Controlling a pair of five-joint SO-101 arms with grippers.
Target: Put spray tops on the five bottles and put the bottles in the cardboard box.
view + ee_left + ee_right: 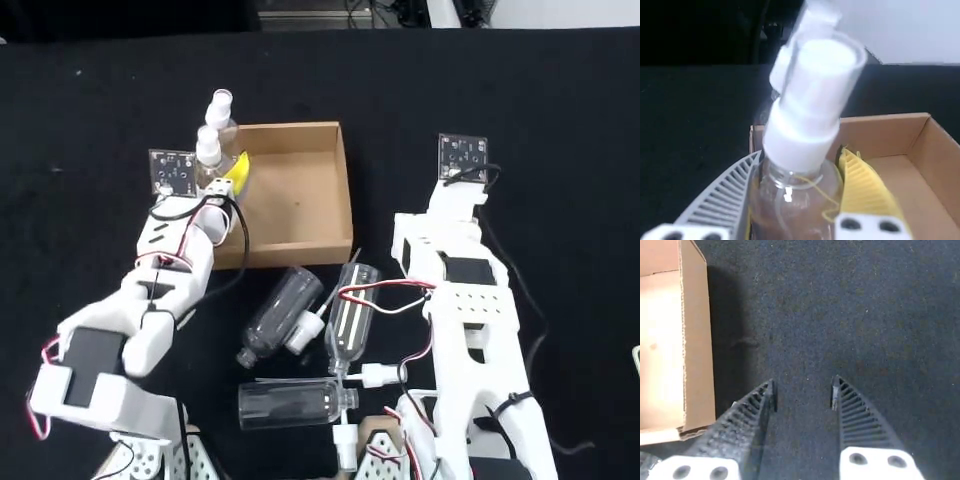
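My left gripper (800, 152) is shut on a clear bottle (795, 195) with a white spray top (812, 95), its grey and yellow fingers on the bottle's shoulders. In the high view this bottle (209, 150) is upright at the left wall of the cardboard box (300, 195). A second topped bottle (221, 105) stands just behind it. Three clear bottles lie on the table: one (280, 312), one (352, 315) and one (295, 403). Loose spray tops (375, 375) (347, 445) lie beside them. My right gripper (802, 390) is open over bare black cloth, to the right of the box (670, 340).
The table (520, 90) is covered in black cloth. My right arm (465, 290) stretches along the right side, close to the lying bottles. Square circuit boards (172, 172) (462, 155) sit on both wrists. Red and black cables loop near the bottles.
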